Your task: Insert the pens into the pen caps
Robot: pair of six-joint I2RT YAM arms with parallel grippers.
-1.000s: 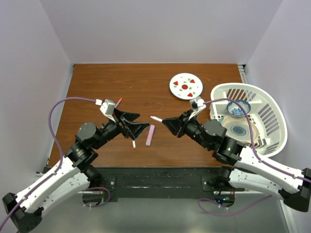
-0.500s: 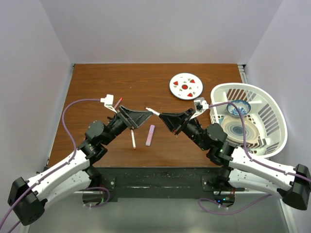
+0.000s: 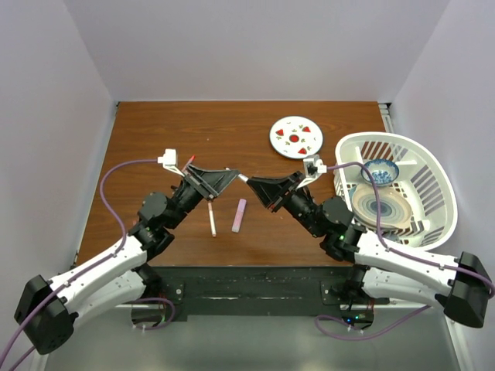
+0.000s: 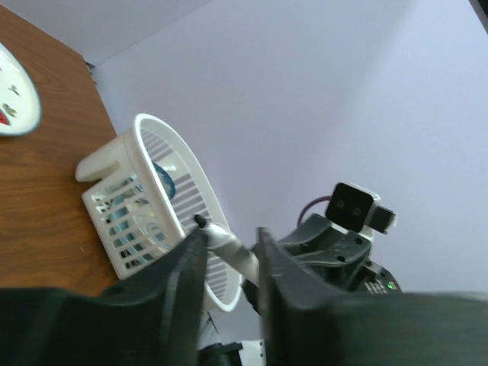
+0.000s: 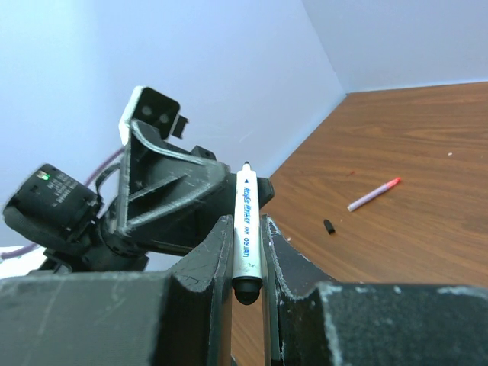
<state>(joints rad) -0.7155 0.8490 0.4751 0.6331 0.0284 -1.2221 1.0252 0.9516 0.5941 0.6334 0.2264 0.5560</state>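
Right end effector (image 5: 247,223) is clenched on a white pen (image 5: 248,200). Its wrist view shows blue print along the barrel and the fine dark tip aimed at the left arm. From overhead that pen is only a pale sliver bridging the two arms above the counter (image 3: 155,131). Left end effector (image 4: 231,245): its own camera shows the fingers (image 4: 187,278) parted by a narrow gap, with the pen tip lying in that gap and nothing seen pinched. The overhead view alone shows the pink marker (image 3: 240,215) and a thin white stick (image 3: 213,221) lying side by side below the arms. The right wrist view adds a red-tipped pen (image 5: 374,194) and a small dark piece (image 5: 329,226) near it. The basket (image 4: 126,164) and plate (image 4: 17,99) show behind the left fingers.
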